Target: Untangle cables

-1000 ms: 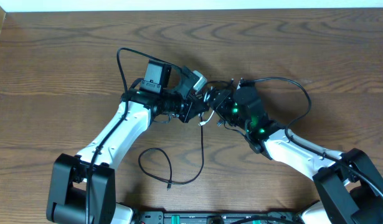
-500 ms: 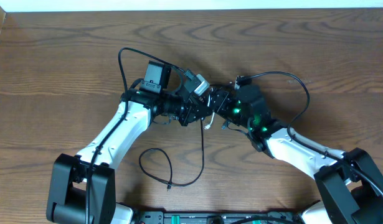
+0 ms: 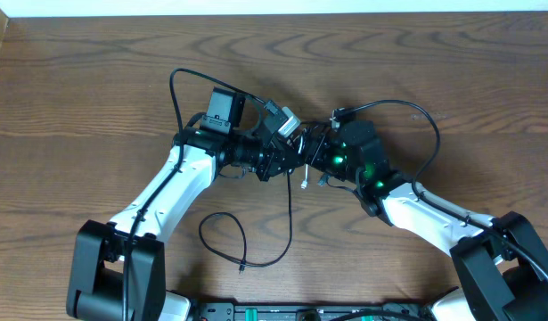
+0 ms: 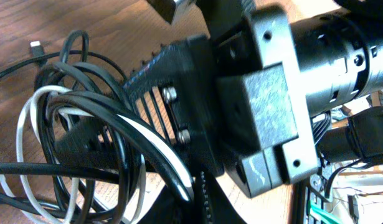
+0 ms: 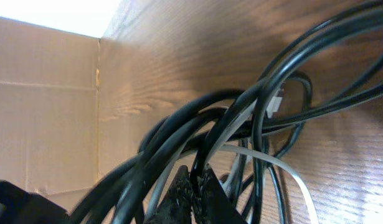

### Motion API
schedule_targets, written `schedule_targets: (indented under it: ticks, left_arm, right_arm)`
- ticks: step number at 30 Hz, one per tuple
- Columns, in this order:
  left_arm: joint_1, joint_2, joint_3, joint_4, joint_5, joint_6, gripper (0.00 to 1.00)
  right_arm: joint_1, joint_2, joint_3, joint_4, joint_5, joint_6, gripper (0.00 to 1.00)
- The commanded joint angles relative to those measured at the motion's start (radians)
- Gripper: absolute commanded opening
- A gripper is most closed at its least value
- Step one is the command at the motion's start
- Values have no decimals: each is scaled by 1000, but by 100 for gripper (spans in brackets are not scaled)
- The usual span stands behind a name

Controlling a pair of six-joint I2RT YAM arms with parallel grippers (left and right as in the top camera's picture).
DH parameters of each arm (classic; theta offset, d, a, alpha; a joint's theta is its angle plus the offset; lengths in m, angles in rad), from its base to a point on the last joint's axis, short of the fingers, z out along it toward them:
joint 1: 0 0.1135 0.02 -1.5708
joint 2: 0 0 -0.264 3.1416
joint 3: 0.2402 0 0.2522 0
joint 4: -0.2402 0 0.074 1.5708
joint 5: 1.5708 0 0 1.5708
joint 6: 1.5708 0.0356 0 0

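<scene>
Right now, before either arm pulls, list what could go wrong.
1. Left claw and right claw are both shut on the same knot of cables; pulling apart may tighten it.
2. A black loop trails from the knot onto the table; it could drag or snag.

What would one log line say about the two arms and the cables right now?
left gripper: shut on cables | right gripper: shut on cables | cables: bunched between grippers, one trailing onto table
</scene>
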Motion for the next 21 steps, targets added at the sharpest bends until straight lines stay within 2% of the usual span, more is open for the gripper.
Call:
schedule_targets:
  ticks: [1, 16, 21]
  left_arm:
    - [-6, -4, 5, 6, 42, 25, 7]
    - [-6, -4, 5, 6, 42, 25, 8]
    - [-6, -4, 5, 6, 42, 25, 8]
  right_arm:
    - [5, 1, 7, -14, -37, -44, 2]
    - [5, 44, 7, 28, -13, -56, 18]
    - [5, 59, 7, 77, -29, -69, 18]
